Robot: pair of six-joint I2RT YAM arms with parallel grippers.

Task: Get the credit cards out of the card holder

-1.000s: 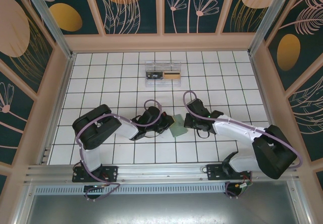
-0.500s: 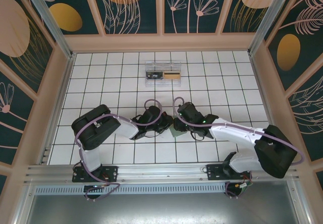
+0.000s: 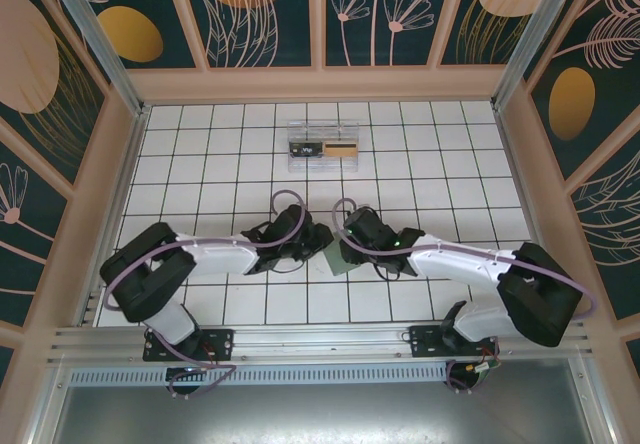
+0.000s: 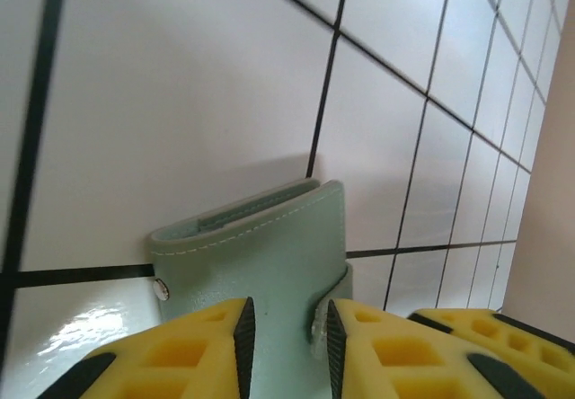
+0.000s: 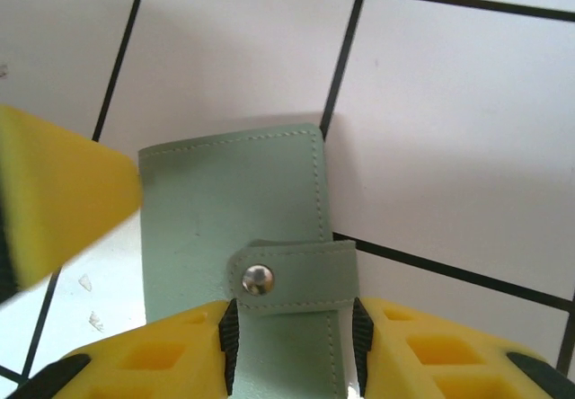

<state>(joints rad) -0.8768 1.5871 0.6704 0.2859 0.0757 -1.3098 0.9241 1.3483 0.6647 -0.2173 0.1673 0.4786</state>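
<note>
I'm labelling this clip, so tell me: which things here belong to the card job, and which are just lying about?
In the job: card holder, snapped shut; left gripper; right gripper.
Lying about: clear box at the far side, a black piece and a tan piece inside.

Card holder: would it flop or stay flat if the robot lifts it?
Probably a bit bendy: the card holder looks like soft stitched leather. Its snap strap is fastened, so it likely stays folded. It's flat, so it shouldn't roll.
</note>
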